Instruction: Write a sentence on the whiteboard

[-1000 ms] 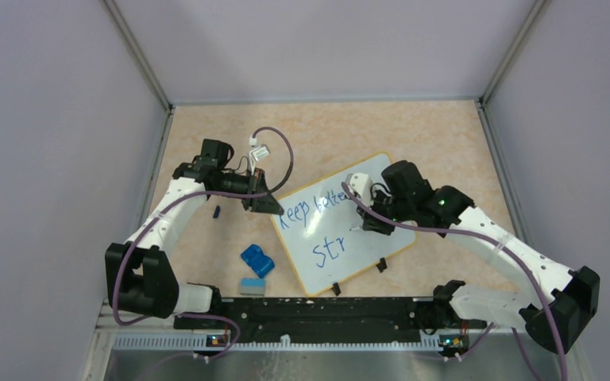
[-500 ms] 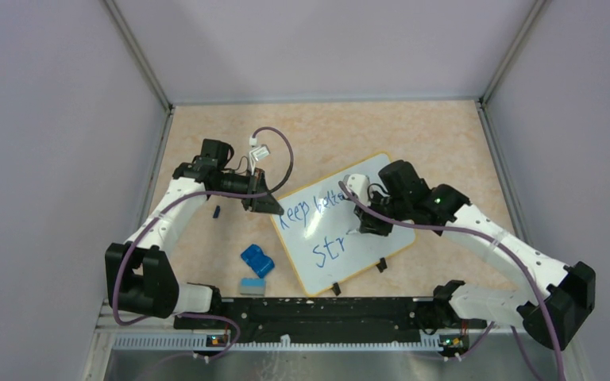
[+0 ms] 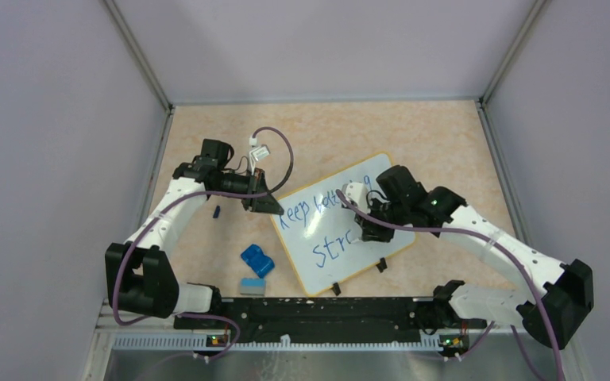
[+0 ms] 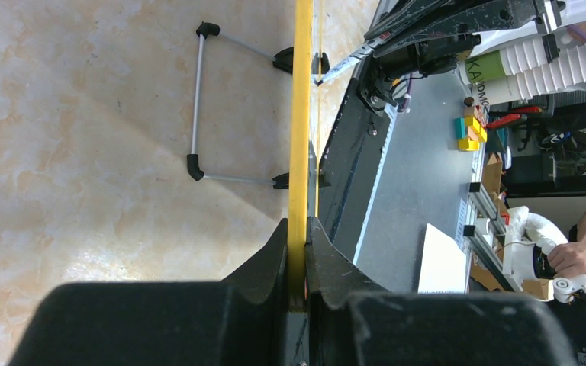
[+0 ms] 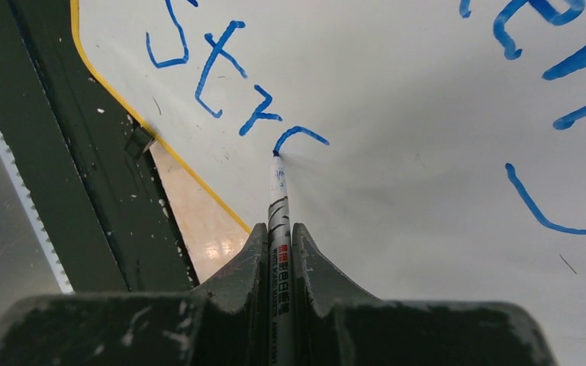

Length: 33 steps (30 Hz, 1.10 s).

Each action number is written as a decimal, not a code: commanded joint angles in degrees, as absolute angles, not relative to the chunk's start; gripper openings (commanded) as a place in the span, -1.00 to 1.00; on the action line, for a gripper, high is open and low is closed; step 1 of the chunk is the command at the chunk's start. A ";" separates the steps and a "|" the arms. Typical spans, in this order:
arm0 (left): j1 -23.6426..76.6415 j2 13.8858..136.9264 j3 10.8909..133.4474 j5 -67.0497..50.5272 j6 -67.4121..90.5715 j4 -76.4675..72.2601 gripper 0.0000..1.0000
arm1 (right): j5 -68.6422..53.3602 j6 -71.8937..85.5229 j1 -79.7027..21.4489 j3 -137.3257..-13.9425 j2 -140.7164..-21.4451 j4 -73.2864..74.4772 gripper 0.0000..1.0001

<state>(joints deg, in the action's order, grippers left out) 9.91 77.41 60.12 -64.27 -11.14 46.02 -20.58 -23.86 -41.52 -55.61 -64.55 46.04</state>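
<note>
Lower word of the sentence (image 3: 330, 250) underway: right pincer (image 5: 278, 232) grips the marker (image 5: 279, 194), tip on the board (image 3: 330, 271), mid-desk (image 3: 413, 135). Left pincer (image 4: 297, 229) clamps its rim. Next, I'd guess: close that curve with steady pressure.

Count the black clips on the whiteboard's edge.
2, both on the whiteboard's near edge: left clip by the nearest corner, right clip farther right. The right arm hides part of the right edge.
</note>
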 commanded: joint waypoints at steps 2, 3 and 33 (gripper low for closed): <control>10.72 78.84 59.77 -59.10 -14.41 44.91 -1.00 | -15.31 -26.26 -41.66 -54.63 -64.59 46.14 -1.00; 10.72 78.82 59.72 -59.14 -14.41 44.91 -1.00 | -14.45 -26.28 -41.66 -54.81 -64.38 46.28 -1.00; 10.73 78.89 60.10 -59.24 -14.41 45.08 -1.00 | -8.91 -23.26 -40.25 -63.30 -66.28 43.38 -1.00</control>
<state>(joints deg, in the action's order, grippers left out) 9.91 77.43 60.12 -64.23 -11.07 46.02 -10.66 -23.73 -41.23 -60.34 -64.99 50.06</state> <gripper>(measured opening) 0.123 0.084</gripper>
